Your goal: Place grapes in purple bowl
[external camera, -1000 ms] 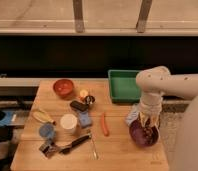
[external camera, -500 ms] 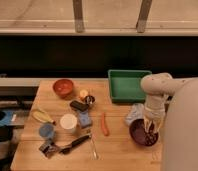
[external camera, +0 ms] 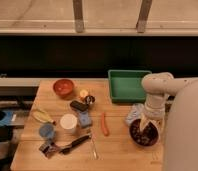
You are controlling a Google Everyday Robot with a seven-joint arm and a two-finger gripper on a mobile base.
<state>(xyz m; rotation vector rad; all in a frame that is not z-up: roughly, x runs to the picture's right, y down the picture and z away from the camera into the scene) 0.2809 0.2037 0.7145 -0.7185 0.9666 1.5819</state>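
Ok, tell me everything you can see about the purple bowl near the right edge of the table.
The purple bowl is round, dark and matte-looking, the widest bowl in view. It sits upright on the wooden table near the right edge, in front of the green bin and right of the orange stick. Dark reddish grapes lie inside it. The hand hangs directly over its far rim, hiding part of it.

Since a second ago we see the arm [external camera: 156, 95] stay nearly in place at 3 o'clock and fill about as much of that edge. The gripper [external camera: 147, 125] has opened wide and sunk a little over the purple bowl [external camera: 143, 134], grapes [external camera: 143, 131] still inside the bowl.
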